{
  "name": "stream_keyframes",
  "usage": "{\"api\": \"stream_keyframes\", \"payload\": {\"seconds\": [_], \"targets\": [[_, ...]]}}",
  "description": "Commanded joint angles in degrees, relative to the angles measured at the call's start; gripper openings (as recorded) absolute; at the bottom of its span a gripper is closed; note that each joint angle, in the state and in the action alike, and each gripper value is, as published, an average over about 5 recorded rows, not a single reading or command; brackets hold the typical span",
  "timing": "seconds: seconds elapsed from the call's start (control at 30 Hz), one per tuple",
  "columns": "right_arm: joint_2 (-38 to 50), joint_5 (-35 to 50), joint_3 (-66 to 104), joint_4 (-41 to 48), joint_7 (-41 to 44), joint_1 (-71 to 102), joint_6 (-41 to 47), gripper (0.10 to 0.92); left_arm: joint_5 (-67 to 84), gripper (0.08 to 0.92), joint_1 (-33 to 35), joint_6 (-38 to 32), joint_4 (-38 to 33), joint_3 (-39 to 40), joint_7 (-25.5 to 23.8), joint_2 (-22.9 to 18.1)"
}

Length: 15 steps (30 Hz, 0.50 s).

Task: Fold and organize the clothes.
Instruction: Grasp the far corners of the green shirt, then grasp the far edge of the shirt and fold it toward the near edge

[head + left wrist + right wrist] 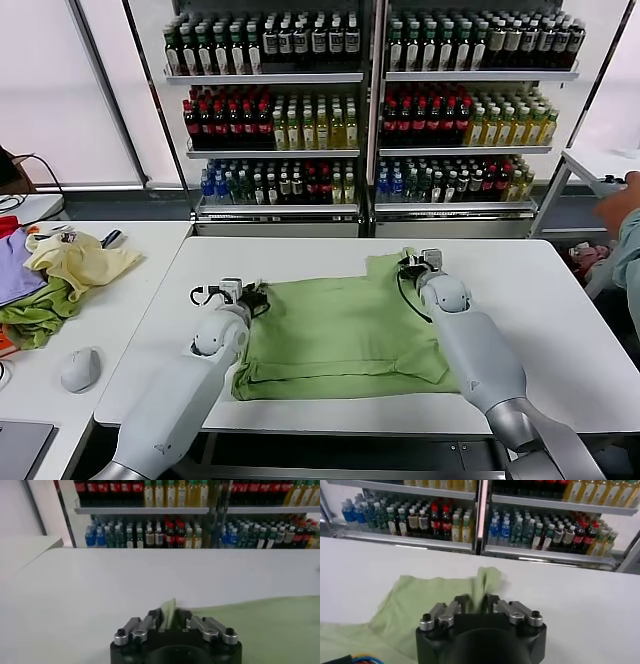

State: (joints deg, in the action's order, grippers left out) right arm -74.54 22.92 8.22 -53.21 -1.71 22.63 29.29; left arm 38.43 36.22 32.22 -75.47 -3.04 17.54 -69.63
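While my left end effector (169, 621) is pinching one corner of the shirt (340, 335) between its nearly closed fingers, my right end effector (479, 604) is doing the same with a raised fold of cloth at the far right corner. I am holding both far corners at once, and I judge this is so that the far edge is being stretched out flat on the counter. The shirt itself is lying mostly flat in the middle of the white counter (560, 320), between my two arms, with its near edge already a little doubled.

My wrist cameras are showing what the head camera is not: in the left wrist view a small tip of green cloth is standing up between the fingers, and in the right wrist view the cloth is bunching upward into the grip, so both holds are looking real, though thin on the left. The head view is giving instead the whole layout: both arms reaching over the shirt, and a second counter at my left where a pale yellow garment (80, 262) and a darker green cloth (38, 318) are lying in a heap near a mouse (80, 369). Shelves of bottles (370, 100) are standing behind the counter.
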Motion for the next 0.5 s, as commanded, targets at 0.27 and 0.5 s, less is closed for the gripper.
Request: {"api": "stream_keyframes", "payload": {"seconds": [0.27, 0.5], "targets": [[7.57, 5.77, 2.91, -26.56, -1.41, 10.04, 0.04, 0.111, 3.33, 0.098, 6.28, -6.13, -14.82, -3.61, -0.56, 4.33], [12.44, 7.26, 6.27, -38.92, -1.83, 18.68, 0.35, 0.111, 5.04, 0.098, 11.04, -5.52, -23.77, -5.65, -0.33, 6.00]]}}
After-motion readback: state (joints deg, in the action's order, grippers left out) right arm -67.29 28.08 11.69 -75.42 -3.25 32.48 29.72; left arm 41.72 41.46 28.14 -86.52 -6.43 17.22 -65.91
